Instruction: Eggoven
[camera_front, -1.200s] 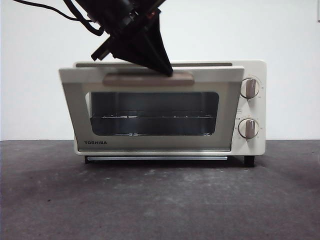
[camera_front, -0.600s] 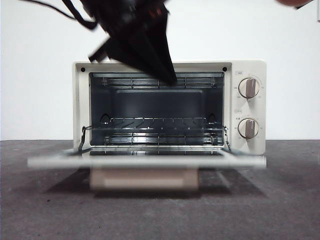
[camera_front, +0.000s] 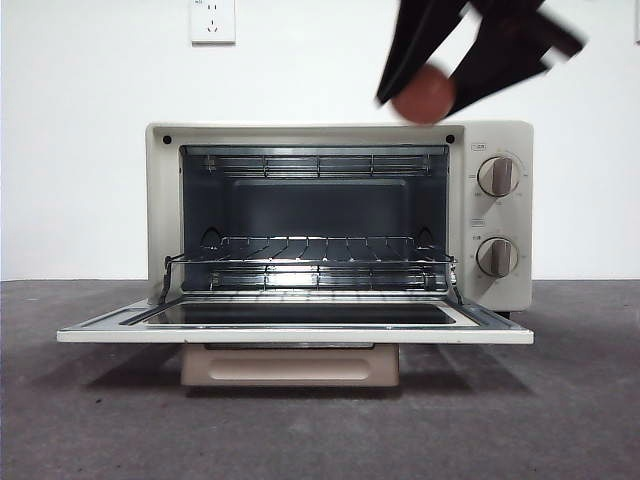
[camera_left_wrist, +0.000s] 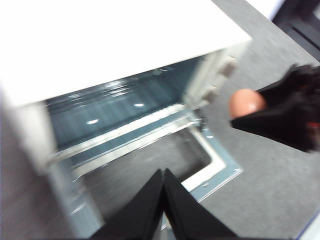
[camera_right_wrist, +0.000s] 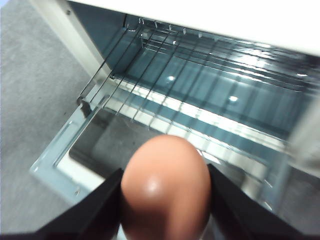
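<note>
The cream Toshiba toaster oven (camera_front: 500, 225) stands on the table with its glass door (camera_front: 295, 324) folded down flat and its wire rack (camera_front: 315, 250) showing inside. My right gripper (camera_front: 425, 95) is shut on the reddish-brown egg (camera_front: 424, 94) and holds it in the air above the oven's top right. The egg fills the right wrist view (camera_right_wrist: 165, 187), over the open door and rack (camera_right_wrist: 165, 95). It also shows in the left wrist view (camera_left_wrist: 246, 103). My left gripper (camera_left_wrist: 163, 172) is shut and empty, high above the oven's left side.
The oven has two knobs (camera_front: 498, 176) on its right panel. A wall socket (camera_front: 212, 20) sits on the white wall behind. Dark grey table (camera_front: 100, 420) spreads in front of the open door.
The oven door swung from nearly shut to fully down. The arm that held its handle has lifted out of the front view. The right gripper with the egg has come in at the top right.
</note>
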